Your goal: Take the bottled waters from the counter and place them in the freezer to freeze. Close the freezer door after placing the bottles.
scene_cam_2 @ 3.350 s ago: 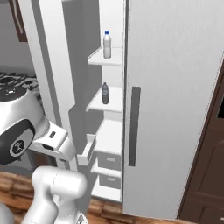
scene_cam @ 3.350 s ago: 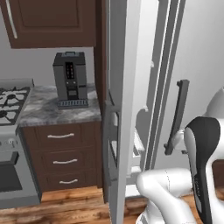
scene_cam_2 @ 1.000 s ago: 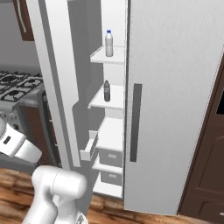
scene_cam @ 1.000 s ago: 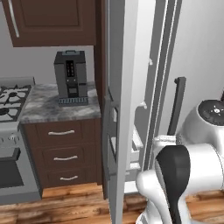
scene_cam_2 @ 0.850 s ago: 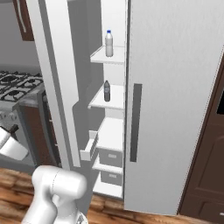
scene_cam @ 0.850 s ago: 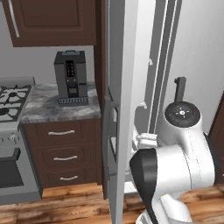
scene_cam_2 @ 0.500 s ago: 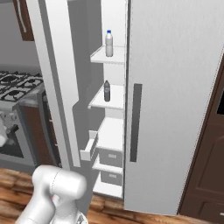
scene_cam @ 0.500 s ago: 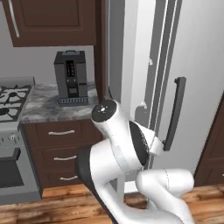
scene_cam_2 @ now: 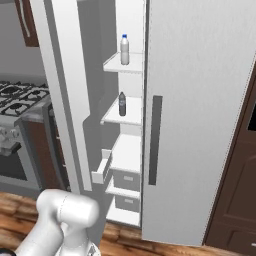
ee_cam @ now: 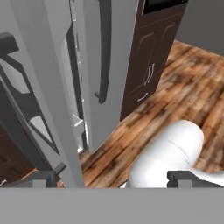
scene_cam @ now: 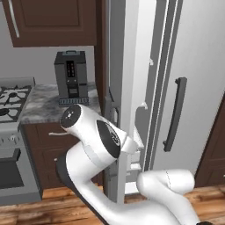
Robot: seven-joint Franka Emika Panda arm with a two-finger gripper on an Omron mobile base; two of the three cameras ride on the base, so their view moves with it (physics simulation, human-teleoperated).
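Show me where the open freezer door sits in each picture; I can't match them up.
Left base view: the freezer door stands nearly edge-on in the middle.
Right base view: the freezer door is the tall panel at the left, swung away from the shelves.
Hand view: the freezer door is the big grey slab at the left.
Shared landmark: the fridge door's dark handle.

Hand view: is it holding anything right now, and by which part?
Nothing is held. The hand is open, with floor and the robot's own white arm showing between its fingertips; both bottles stand on freezer shelves.
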